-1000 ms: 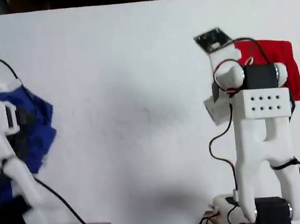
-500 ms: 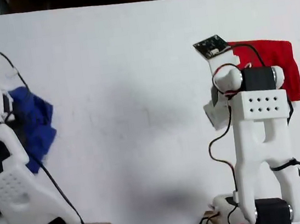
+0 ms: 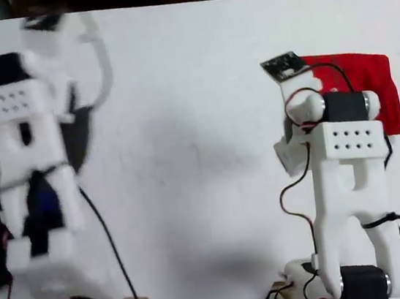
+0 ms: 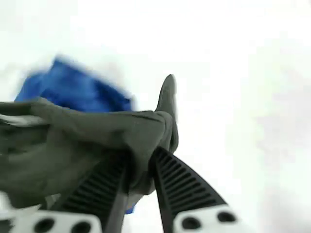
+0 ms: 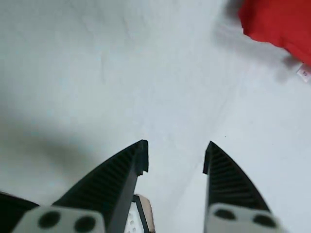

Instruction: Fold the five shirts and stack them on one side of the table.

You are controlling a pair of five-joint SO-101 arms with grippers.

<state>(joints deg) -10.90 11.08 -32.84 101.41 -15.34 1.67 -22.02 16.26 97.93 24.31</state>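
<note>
Three shirts show on or over a white desk [image 3: 196,120]. The left gripper [image 4: 141,160] is clamped on a dark grey shirt [image 4: 73,141]. The cloth is bunched between its two black ribbed fingers [image 4: 180,184] and trails off in loose, soft folds, with one pointed tip sticking up above the jaws. Past it, a bright blue shirt [image 4: 73,90] lies crumpled on the desk near the left edge. From the high view, the left arm [image 3: 22,143] stands tall over that left side, the grey cloth hanging as a dark shape beside it.

A red shirt [image 3: 367,76] lies flat near the desk's right edge, towards the far side. It forms a roughly rectangular pad with fairly straight edges, and a small white tag sits at its border. The right arm [image 3: 347,174] stands just in front of it and partly covers it. The right gripper [image 5: 176,145] hangs over bare desk beside the red shirt, its two black fingers spread apart with nothing between them.
</note>
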